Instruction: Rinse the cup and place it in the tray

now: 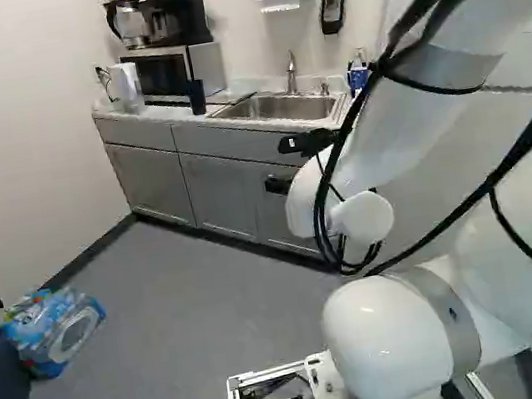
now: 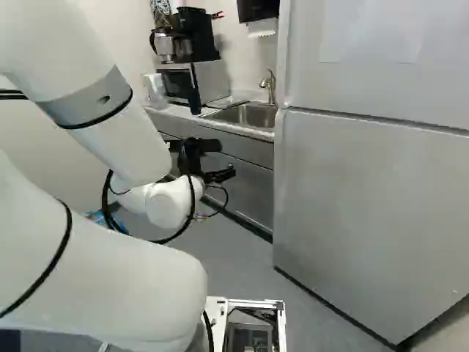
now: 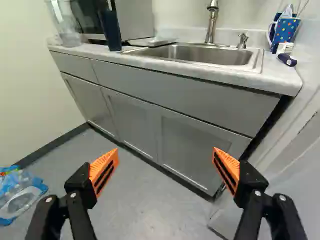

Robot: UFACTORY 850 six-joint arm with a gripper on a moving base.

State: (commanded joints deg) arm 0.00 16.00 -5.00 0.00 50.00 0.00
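Observation:
My gripper [image 1: 278,164] is held out in front of the grey cabinets in the left base view. Seen from the wrist, the gripper [image 3: 165,162] has its orange-padded fingers wide apart, with nothing between them. A dark blue cup [image 3: 110,30] stands upright on the counter, left of the sink [image 3: 210,54] and well ahead of the gripper. A flat light tray [image 3: 152,42] lies between that cup and the faucet. At the sink's other side is a blue dotted mug [image 3: 286,31]. Whether anything is inside the dark cup cannot be seen.
The counter's front edge [image 3: 190,75] runs across ahead, above closed cabinets. A clear pitcher [image 3: 67,25] and a microwave [image 1: 163,74] stand at its far end. The faucet [image 3: 212,21] rises behind the sink. A large refrigerator [image 2: 366,205] stands to the right; wrapped bottles [image 1: 52,330] lie on the floor.

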